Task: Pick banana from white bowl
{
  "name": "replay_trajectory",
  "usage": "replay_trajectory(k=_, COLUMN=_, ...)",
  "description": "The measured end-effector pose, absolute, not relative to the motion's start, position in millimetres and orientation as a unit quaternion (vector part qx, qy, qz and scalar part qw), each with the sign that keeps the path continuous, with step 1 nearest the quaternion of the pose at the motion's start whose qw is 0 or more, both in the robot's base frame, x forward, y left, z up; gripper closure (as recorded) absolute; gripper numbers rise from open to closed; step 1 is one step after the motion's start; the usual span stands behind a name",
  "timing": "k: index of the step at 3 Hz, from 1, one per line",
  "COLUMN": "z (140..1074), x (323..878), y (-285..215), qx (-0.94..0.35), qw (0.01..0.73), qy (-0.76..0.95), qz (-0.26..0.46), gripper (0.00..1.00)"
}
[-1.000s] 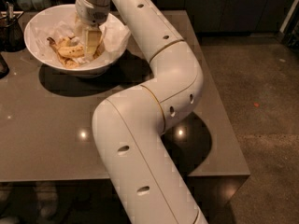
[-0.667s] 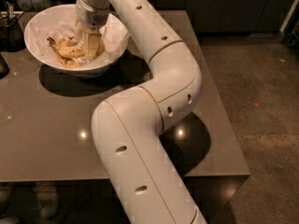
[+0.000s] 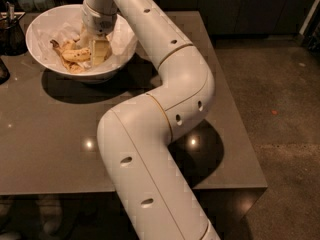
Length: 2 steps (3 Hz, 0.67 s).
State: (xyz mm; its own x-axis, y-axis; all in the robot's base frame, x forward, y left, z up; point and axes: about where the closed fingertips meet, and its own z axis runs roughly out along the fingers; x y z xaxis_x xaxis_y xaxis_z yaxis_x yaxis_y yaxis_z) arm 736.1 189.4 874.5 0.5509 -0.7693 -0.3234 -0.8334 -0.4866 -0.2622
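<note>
The white bowl (image 3: 42, 31) stands at the far left of the grey table, lined with crumpled white paper. Yellow, brown-speckled banana pieces lie in it. The banana (image 3: 76, 55) lies roughly level, just left of the gripper, its dark stem tip pointing left. My gripper (image 3: 98, 50) reaches down into the bowl from above, right beside the banana and seemingly touching it. The arm's wrist hides the bowl's far right part.
A dark wire container (image 3: 11, 31) stands left of the bowl at the table's edge. A dark round object (image 3: 2, 71) sits at the left border. The grey table (image 3: 60, 149) ends at the front and right, with dark floor (image 3: 280, 109) beyond.
</note>
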Motion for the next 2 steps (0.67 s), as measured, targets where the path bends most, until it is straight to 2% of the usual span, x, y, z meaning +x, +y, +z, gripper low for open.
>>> replay_trajectory(k=2, z=870.1, x=736.0, y=188.4, qx=-0.860, qw=0.191, qy=0.467, qz=0.082, gripper=0.81)
